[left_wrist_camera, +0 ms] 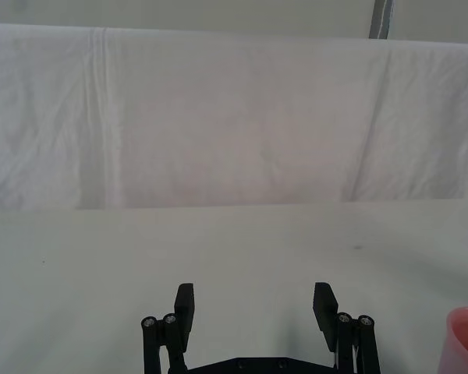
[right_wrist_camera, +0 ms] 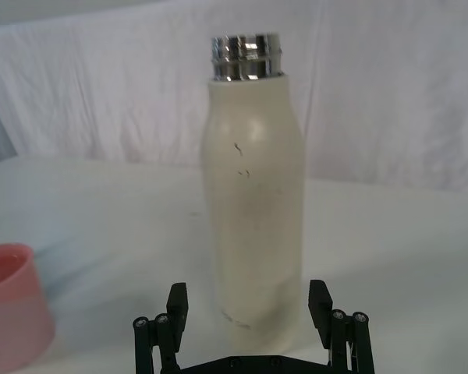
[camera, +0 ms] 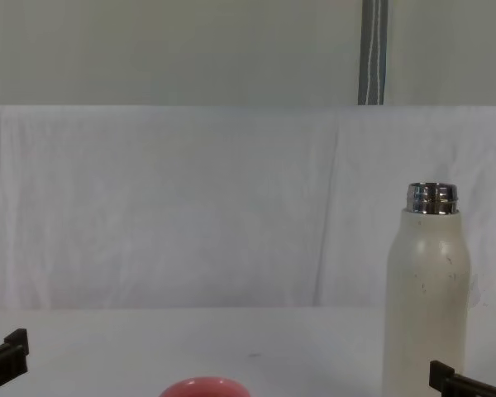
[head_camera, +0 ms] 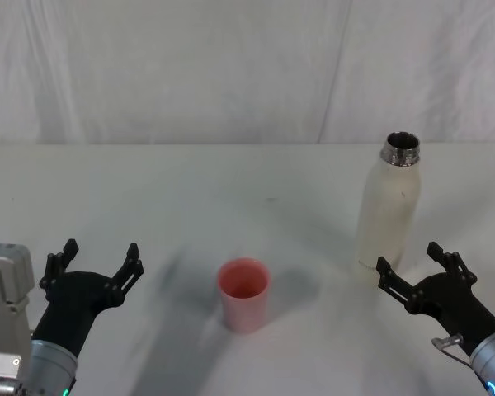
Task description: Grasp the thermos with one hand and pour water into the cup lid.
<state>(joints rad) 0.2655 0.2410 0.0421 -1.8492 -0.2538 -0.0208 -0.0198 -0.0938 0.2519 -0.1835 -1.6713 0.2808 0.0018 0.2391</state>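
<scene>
Thermos [head_camera: 388, 208] upright, uncapped, on the white table [head_camera: 190, 190], toward the right side and well back from the near edge; steel neck open at top. Cup lid [head_camera: 244, 294] mouth up, near the middle of the table, left of the thermos and nearer the robot, well apart from it, with bare tabletop between. Right gripper [head_camera: 411, 264] just in front of the thermos base, fingers spread wide and holding nothing, not touching the bottle; in the right wrist view, thermos [right_wrist_camera: 253, 210] centred between the two fingers [right_wrist_camera: 177, 300]. Left gripper [head_camera: 97, 257] low at the near left, fingers also wide and holding nothing, well left of the cup lid. White cloth backdrop [camera: 190, 207] along the table's far edge, bare surface before it.
</scene>
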